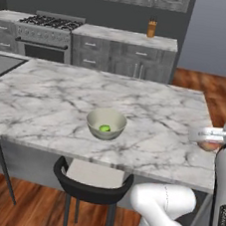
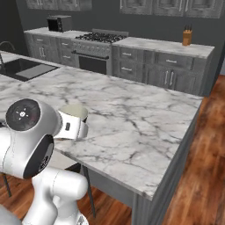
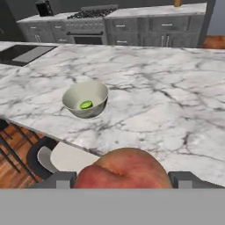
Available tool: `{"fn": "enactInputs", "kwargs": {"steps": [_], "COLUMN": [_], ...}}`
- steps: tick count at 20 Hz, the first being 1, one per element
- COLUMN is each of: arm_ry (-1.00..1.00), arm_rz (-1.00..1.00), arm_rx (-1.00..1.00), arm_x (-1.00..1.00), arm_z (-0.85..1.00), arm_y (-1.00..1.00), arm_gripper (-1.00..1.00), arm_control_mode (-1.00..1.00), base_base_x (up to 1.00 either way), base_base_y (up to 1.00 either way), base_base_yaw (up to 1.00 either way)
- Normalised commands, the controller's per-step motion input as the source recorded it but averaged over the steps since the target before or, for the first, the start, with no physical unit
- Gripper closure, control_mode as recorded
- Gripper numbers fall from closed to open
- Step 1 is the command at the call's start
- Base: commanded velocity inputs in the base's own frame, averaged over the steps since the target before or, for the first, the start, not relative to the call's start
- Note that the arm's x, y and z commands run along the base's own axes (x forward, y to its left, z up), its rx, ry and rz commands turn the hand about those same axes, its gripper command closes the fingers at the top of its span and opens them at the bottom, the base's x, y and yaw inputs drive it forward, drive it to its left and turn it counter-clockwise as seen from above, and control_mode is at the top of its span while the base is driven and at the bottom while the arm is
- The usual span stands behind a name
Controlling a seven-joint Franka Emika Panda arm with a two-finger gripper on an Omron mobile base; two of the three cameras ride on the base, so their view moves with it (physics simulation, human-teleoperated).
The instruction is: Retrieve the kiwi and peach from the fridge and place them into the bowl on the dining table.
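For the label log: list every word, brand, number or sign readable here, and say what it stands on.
No readable text anywhere.
Robot arm: a dark vertical mark on its white link, too blurred to read.
Robot joint cap: small pale marks on the dark disc, too small to read.
Bowl, peach, table: no lettering.

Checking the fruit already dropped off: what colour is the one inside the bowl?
Bright green; the kiwi in the bowl shows best in the hand view.

Your peach (image 3: pixel 123 169) is cut off at 6 o'clock in the hand view. From the right base, the arm hides most of the bowl (image 2: pixel 75 110). The bench (image 1: pixel 46 97) runs off the left base view at 9 o'clock.
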Motion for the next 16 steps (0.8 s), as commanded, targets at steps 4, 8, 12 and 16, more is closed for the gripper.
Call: {"fn": "enactInputs", "kwargs": {"steps": [4,8,12,16], "arm_ry": [0.4,0.38,0.27,0.18], "arm_rz": [0.07,0.08,0.09,0.08], "arm_rx": [-0.02,-0.01,0.0,0.0], "arm_x": [1.0,1.0,0.99,1.0], "arm_z": [-0.24,-0.29,-0.28,-0.33], "arm_y": [0.76,0.69,0.55,0.43], "arm_gripper": [1.0,1.0,1.0,1.0], "arm_control_mode": [-1.0,-1.0,-1.0,-1.0], "base_base_x": [0.0,0.0,0.0,0.0], "base_base_y": [0.0,0.0,0.0,0.0], "base_base_yaw": [0.0,0.0,0.0,0.0]}}
